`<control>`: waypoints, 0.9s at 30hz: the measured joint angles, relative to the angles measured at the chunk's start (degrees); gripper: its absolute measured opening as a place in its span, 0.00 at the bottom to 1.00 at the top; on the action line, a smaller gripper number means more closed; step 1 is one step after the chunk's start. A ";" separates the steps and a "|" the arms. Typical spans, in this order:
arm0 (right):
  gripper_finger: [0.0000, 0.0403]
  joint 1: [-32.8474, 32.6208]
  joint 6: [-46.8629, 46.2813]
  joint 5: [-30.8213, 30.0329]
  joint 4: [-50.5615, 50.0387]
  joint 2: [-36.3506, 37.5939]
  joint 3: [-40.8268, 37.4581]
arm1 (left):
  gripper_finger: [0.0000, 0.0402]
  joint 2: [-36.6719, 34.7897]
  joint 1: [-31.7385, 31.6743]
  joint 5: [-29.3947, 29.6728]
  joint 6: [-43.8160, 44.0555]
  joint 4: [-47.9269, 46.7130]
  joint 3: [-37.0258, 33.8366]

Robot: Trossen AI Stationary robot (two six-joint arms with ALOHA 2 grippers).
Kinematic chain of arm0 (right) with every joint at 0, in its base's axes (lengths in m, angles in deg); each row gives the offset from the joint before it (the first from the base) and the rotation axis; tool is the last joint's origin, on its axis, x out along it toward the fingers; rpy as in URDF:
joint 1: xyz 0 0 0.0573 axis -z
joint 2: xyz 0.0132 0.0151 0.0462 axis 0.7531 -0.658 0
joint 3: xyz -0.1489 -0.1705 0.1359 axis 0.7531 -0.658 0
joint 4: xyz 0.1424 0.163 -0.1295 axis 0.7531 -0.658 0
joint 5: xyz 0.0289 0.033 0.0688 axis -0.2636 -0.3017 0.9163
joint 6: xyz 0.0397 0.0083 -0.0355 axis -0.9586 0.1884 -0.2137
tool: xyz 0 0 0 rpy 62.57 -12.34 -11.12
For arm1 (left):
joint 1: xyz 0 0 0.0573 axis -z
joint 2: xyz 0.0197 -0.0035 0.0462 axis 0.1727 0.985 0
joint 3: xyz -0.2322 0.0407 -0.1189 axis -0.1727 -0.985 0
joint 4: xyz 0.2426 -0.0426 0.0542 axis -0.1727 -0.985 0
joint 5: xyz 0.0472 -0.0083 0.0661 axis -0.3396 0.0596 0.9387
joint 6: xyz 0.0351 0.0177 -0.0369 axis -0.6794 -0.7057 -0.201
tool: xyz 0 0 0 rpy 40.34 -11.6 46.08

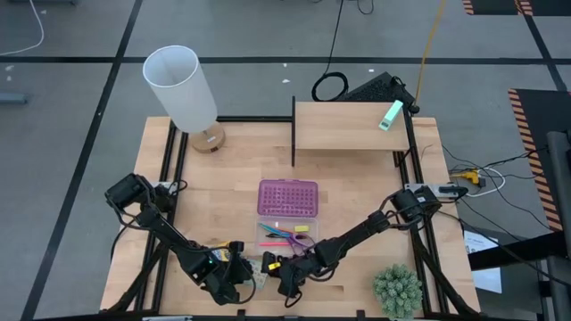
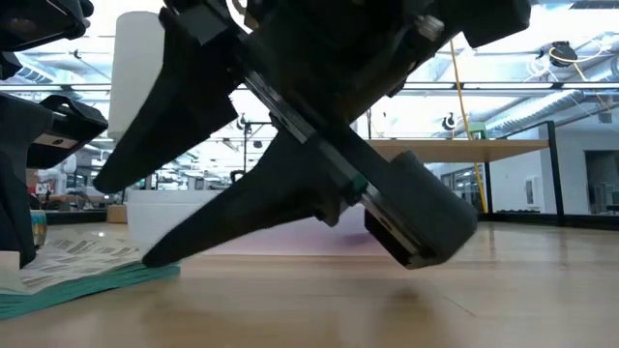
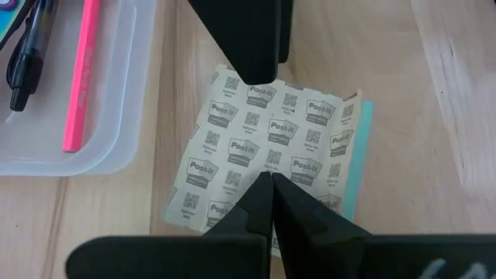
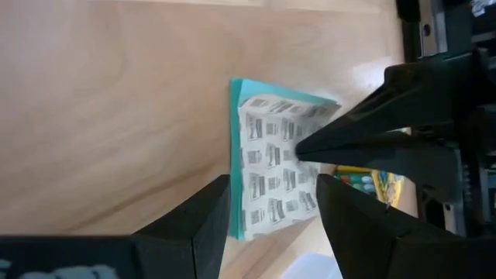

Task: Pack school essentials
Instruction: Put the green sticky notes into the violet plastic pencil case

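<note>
The pale patterned pack (image 3: 271, 136), printed paper on a teal base, lies flat on the wood near the table's front edge (image 1: 259, 279). My left gripper (image 3: 269, 180) is shut, with its tips over the pack's face. My right gripper (image 4: 271, 190) is open and comes in from the table's right, its fingers not yet around the pack (image 4: 267, 167). The crayon box (image 4: 368, 184) lies just beyond the pack. Beside the pack stands the clear case (image 3: 116, 116) with a pink pencil (image 3: 81, 74) and a dark pen (image 3: 27, 46) in it. My left gripper sets its shut fingertips (image 4: 304, 147) on the pack's printed top face (image 4: 283, 151), slanting down from the table's left. The pack lies flat on the table under them. My right gripper: one fingertip (image 2: 160, 256) stands at the pack's edge (image 2: 169, 271); whether it touches, I cannot tell.
The purple studded lid (image 1: 287, 198) lies past the clear case (image 1: 285, 236). A white-shaded lamp (image 1: 183, 89) stands at the far left. A wooden shelf (image 1: 348, 125) with a mint-green block (image 1: 390, 116) is at the far right, a green plant (image 1: 397, 290) at the near right.
</note>
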 joint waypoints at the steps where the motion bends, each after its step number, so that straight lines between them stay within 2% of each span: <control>1: 0.46 0.00 -0.24 0.06 0.02 0.00 0.00 | 0.02 0.00 0.00 0.04 0.00 0.00 0.00; 7: 0.46 0.01 -4.14 0.23 -1.20 0.00 0.00 | 0.02 0.07 0.04 1.22 -0.49 1.15 -0.09; 11: 0.46 0.15 -7.38 0.49 -1.62 0.00 0.00 | 0.02 -0.08 0.02 4.63 -3.54 5.62 -0.19; 18: 0.46 0.15 -8.57 0.18 -3.52 0.11 0.02 | 0.02 -8.05 -0.06 6.97 -3.51 4.66 0.25; 23: 0.46 -0.07 -9.77 0.12 -3.49 0.11 0.02 | 0.02 -12.37 0.89 9.35 -0.58 0.98 0.41; 27: 0.46 -0.63 -11.58 0.05 -3.26 0.11 0.00 | 0.02 -12.36 1.11 8.63 9.77 -9.49 0.28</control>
